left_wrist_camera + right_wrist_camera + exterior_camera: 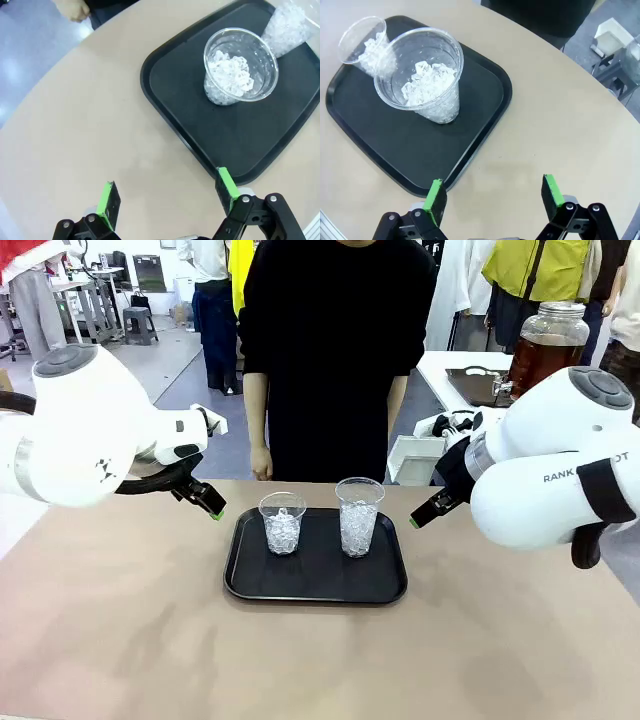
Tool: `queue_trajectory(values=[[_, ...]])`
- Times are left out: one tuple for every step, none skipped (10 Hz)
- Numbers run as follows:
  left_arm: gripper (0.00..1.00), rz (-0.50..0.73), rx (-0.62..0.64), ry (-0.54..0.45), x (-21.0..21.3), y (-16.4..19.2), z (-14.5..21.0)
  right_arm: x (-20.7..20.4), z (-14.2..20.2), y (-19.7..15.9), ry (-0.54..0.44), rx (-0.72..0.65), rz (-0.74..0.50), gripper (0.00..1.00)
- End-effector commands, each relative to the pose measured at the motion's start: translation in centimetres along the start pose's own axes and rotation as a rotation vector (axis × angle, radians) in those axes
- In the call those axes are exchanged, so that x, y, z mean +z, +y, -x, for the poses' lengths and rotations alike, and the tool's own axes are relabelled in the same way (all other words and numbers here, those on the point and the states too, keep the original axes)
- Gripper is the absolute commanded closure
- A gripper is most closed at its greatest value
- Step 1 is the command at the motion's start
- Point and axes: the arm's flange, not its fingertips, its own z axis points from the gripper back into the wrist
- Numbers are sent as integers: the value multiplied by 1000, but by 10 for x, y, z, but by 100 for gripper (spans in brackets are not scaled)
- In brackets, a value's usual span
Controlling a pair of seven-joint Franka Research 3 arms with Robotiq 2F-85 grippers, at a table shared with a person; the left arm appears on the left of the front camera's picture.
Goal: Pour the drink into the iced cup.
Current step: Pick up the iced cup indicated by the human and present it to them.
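Two clear iced cups stand on a black tray (316, 582): a shorter one (282, 524) on the left and a taller one (359, 517) on the right. My left gripper (213, 506) hovers open just left of the tray, and its wrist view looks down on the shorter cup (239, 75) past open fingers (167, 187). To the right of the tray my right gripper (420, 517) hangs open, with the taller cup (426, 80) ahead of its empty fingers (493, 190). The amber-brown drink (545, 358) shows in a large glass jar on a side table at the back right.
A person in black stands at the table's far edge behind the tray, one hand (262, 462) at the edge. A white box (412, 460) sits off the table beyond its far right edge. Bare tabletop (300, 660) lies in front of the tray.
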Motion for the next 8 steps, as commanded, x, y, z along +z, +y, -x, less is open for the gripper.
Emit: queue_trajectory(values=[[0,-3,1,-6,3,1,-1,1,0,-1,-2,-3,0,0],[0,-3,1,-6,3,1,-1,1,0,-1,-2,-3,0,0],[0,-3,1,-6,3,1,-1,1,0,-1,-2,-3,0,0],[0,-3,1,-6,3,1,-1,1,0,-1,-2,-3,0,0],[0,-3,1,-6,3,1,-1,1,0,-1,-2,-3,0,0],[0,-3,1,-6,3,1,-1,1,0,-1,-2,-3,0,0],[0,-3,1,-6,3,1,-1,1,0,-1,-2,-3,0,0],[0,-3,1,-6,3,1,-1,1,0,-1,-2,-3,0,0]])
